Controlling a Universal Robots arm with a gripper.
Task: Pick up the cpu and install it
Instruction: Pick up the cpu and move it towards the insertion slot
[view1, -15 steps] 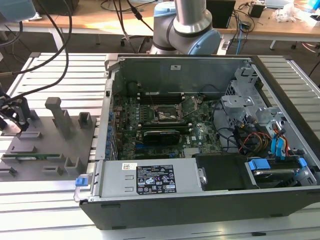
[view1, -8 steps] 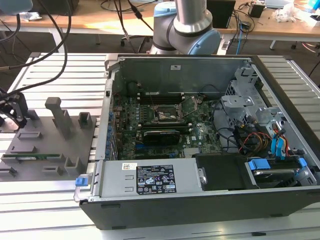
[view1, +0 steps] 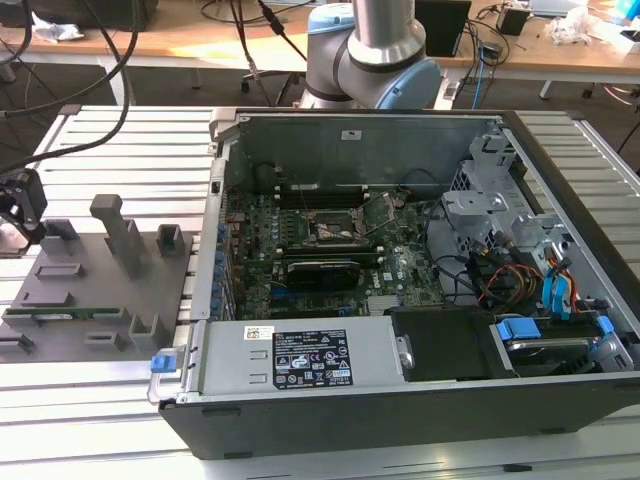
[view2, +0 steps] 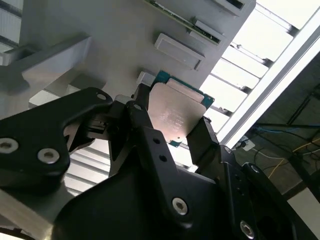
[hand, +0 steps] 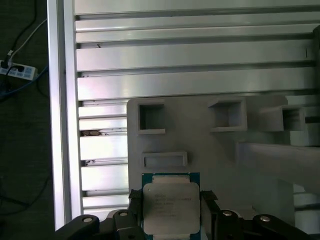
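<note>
In the exterior view the claw (view1: 18, 222) hangs over the grey parts tray (view1: 100, 300), well apart from the open computer case (view1: 420, 420) and its socket (view1: 335, 232); the picture edge cuts part of the claw off. In the second wrist view the fingers (view2: 141, 102) squeeze two sides of the cpu (view2: 175, 112). I think a soft, flat hold on the edges is best, so it does not tip or slip. In the first wrist view the cpu (hand: 171, 206) is over the tray; its underside is hidden, so I cannot tell if it touches.
</note>
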